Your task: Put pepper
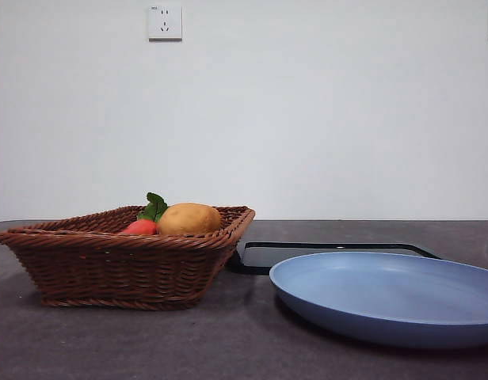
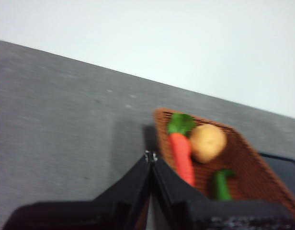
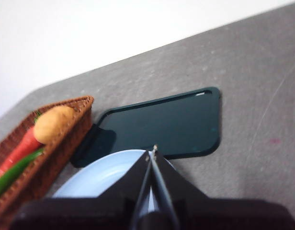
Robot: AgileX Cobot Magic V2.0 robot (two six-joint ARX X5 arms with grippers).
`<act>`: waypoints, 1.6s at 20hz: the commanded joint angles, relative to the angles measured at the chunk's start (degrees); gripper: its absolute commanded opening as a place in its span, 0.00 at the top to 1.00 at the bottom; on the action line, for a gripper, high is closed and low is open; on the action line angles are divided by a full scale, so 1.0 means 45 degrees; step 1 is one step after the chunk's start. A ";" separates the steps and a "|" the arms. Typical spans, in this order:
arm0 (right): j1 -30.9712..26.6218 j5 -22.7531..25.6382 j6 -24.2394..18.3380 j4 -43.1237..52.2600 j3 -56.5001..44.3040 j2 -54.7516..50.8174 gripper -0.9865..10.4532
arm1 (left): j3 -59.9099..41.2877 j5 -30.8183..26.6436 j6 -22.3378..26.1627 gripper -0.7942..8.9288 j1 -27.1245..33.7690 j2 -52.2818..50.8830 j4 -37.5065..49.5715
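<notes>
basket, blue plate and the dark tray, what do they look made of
Basket: brown woven wicker or rattan-look strands, with a braided rim; natural or plastic cannot be told.
Blue plate: smooth, matte, evenly coloured, probably plastic or melamine, possibly ceramic.
Dark tray: flat, smooth and slightly glossy with a raised edge, likely plastic.

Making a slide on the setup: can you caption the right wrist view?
Shut right gripper above blue plate, dark tray beyond; wicker basket holds potato, pepper.

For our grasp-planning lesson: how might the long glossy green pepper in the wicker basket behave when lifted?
The long glossy green pepper looks smooth, so probably slippery. Long and thin, it may pivot if gripped off-centre. Lying apart from the red vegetable, it should not drag it.
</notes>
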 commanded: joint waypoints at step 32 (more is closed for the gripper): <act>0.0651 -0.1676 -0.6071 -1.2322 1.2356 0.8607 0.91 | 0.9957 0.6606 0.5683 0.91 -0.0272 0.7655 -1.0185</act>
